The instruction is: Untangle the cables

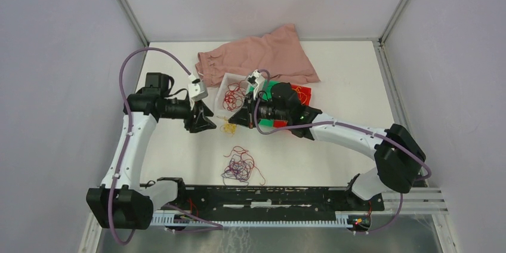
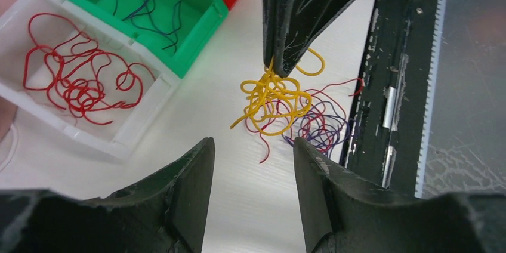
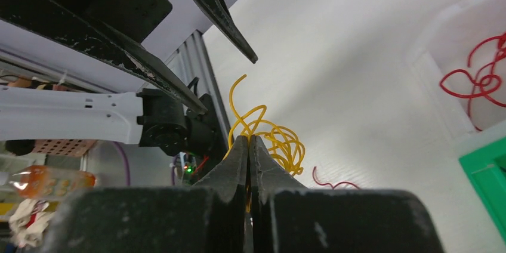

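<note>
My right gripper is shut on a small bundle of yellow cables and holds it well above the table. The wrist view shows its closed tips pinching the yellow loops. In the left wrist view the right gripper hangs over the yellow bundle. A loose clump of red and purple cables lies nearer the arm bases and also shows in the left wrist view. My left gripper is open and empty, facing the right gripper from the left.
A white bin holds red cables. A green bin beside it holds blue cables, and a red bin stands to its right. A pink cloth lies at the back. A black rail runs along the near edge.
</note>
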